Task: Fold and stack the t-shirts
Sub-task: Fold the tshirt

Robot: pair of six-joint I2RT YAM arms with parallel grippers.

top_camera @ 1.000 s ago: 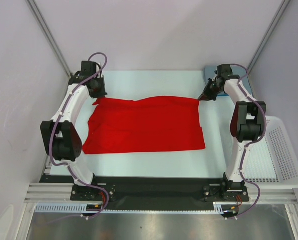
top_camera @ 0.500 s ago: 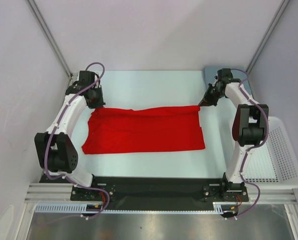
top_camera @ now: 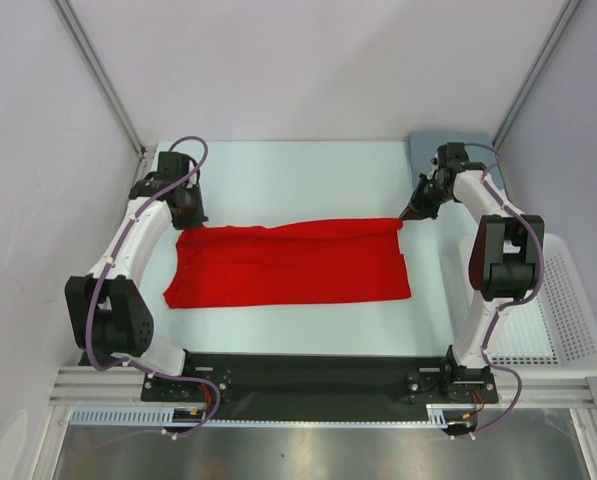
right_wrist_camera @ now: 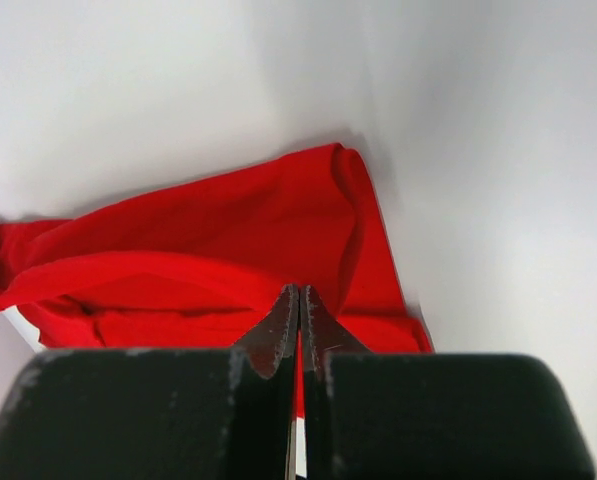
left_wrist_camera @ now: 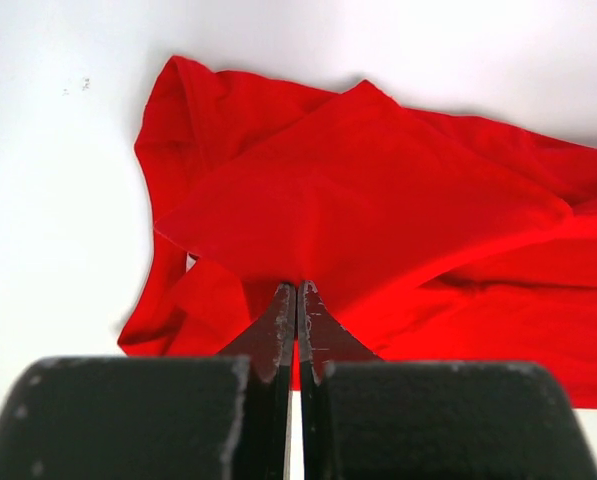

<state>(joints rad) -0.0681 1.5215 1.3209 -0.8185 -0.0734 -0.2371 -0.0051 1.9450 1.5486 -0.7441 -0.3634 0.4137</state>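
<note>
Top external: one red t-shirt, two grippers

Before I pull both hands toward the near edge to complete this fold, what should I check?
1. Left hand shut on the red t-shirt, far-left corner: ok.
2. Right hand shut on its far-right corner: ok.
3. Lifted far edge runs roughly straight between the hands: ok in the top view.
4. Near hem lying flat on the table: ok.
5. How many cloth layers each pinch holds: cannot tell.
</note>
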